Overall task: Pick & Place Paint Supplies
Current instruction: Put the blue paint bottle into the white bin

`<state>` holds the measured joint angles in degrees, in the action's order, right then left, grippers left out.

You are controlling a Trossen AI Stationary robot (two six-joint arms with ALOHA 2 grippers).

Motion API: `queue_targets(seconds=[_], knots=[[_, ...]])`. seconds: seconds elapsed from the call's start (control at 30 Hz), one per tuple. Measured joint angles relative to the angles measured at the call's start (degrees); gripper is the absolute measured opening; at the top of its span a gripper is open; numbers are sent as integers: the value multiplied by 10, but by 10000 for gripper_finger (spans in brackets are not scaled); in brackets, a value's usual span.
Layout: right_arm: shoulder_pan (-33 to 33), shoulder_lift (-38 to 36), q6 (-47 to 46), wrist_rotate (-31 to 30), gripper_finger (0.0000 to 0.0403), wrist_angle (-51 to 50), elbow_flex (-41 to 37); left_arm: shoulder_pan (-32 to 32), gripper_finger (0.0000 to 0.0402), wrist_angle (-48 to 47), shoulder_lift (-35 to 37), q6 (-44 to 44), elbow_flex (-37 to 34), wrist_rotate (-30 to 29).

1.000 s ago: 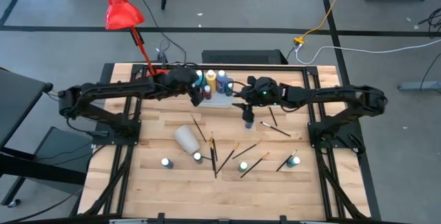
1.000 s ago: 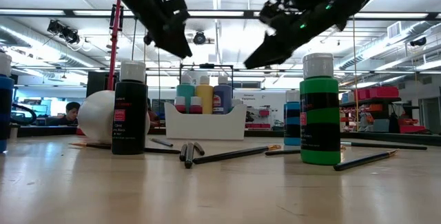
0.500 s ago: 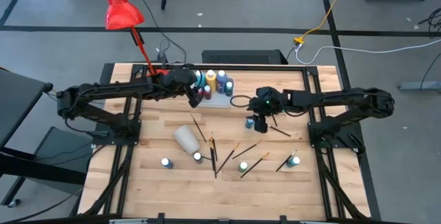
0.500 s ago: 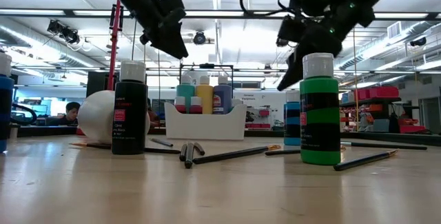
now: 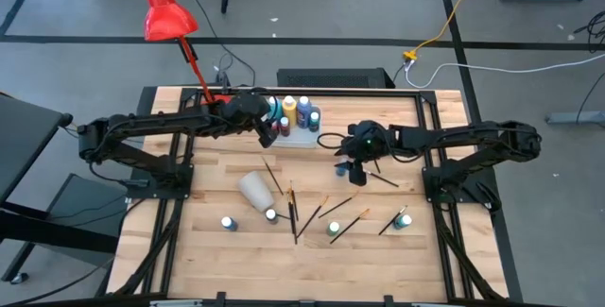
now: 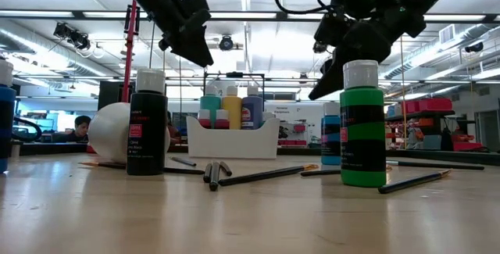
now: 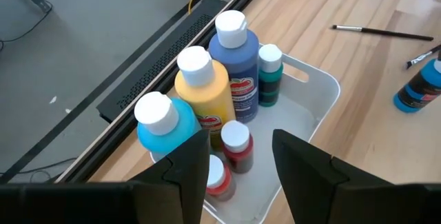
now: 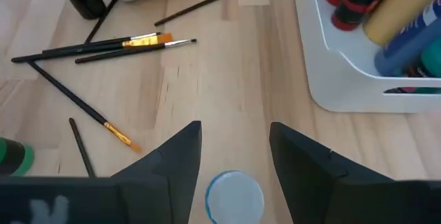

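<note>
On the wooden table [image 5: 217, 170], the right gripper [image 8: 233, 156] hovers spread above a white-capped blue bottle [image 8: 234, 196]; the left gripper [image 7: 240, 156] hangs spread over the white tray [image 7: 318, 93] of bottles.

Red lamp [image 5: 166, 16], white cup [image 5: 256, 190]

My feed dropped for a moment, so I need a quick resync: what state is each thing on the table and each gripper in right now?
Left gripper: fingers open, empty, over the white tray.
Right gripper: fingers open, empty, above the blue bottle.
White tray: holds capped bottles standing upright.
Blue bottle: upright on the table, capped, not gripped.
White cup: lying on its side.
Green bottle: upright, capped.
Black bottle: upright, capped.
Paintbrushes: lying loose on the table.
</note>
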<state>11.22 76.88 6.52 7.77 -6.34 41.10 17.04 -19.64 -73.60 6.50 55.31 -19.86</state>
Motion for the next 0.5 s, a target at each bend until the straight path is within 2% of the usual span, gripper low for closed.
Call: queue_targets(seconds=[0.23,0.37,0.5], knots=[[-1,0,-7,-1,178,-33,-2,0,167,0,0,-14,0,0],[-1,0,-19,-41,178,-33,-16,0,167,0,0,-14,0,0],[-1,0,-15,-41,178,-32,-31,0,167,0,0,-14,0,0]])
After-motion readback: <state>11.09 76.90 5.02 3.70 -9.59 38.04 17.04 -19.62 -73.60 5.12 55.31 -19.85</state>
